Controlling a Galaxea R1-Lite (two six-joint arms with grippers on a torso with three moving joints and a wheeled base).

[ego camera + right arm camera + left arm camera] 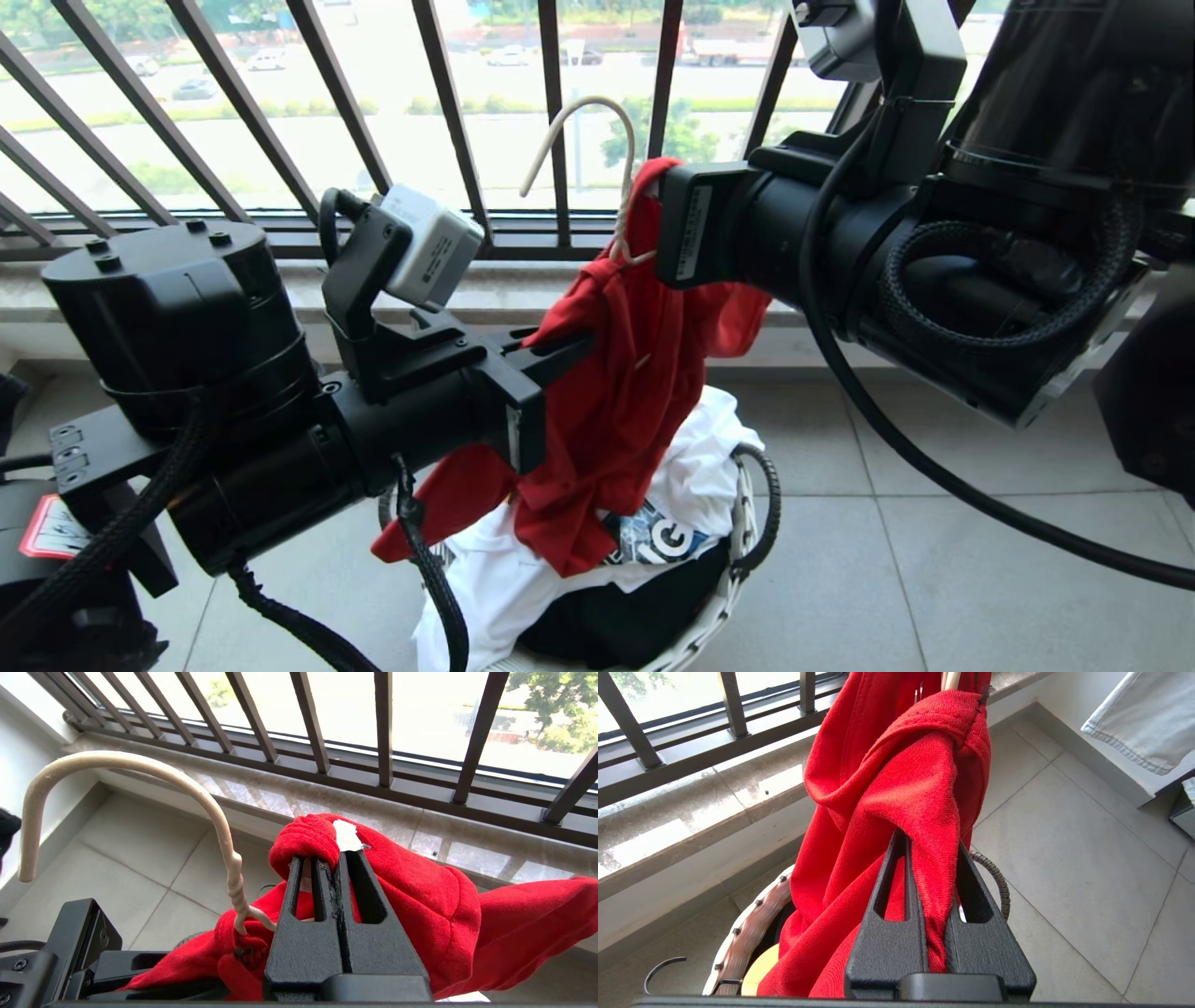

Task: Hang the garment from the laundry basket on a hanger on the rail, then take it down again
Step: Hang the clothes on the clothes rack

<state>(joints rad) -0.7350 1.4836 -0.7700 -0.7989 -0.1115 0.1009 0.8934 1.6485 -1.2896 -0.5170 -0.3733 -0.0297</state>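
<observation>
The red garment (625, 392) hangs bunched over the laundry basket (719, 607), held up between both arms. The hanger's (627, 168) cream hook sticks up out of the collar, and its twisted neck (236, 886) goes down into the red cloth. My left gripper (929, 840) is shut on a thick fold of the garment (896, 779), high on its left side. My right gripper (327, 858) is shut on the collar edge by the white label, just right of the hanger's neck. The rail is out of view.
A white T-shirt (709, 448) and a black one (607, 625) fill the basket (747, 933). The black balustrade (448, 103) and stone sill (523, 289) stand close behind. Tiled floor (934, 560) lies to the right. A pale grey cloth (1143, 718) hangs nearby.
</observation>
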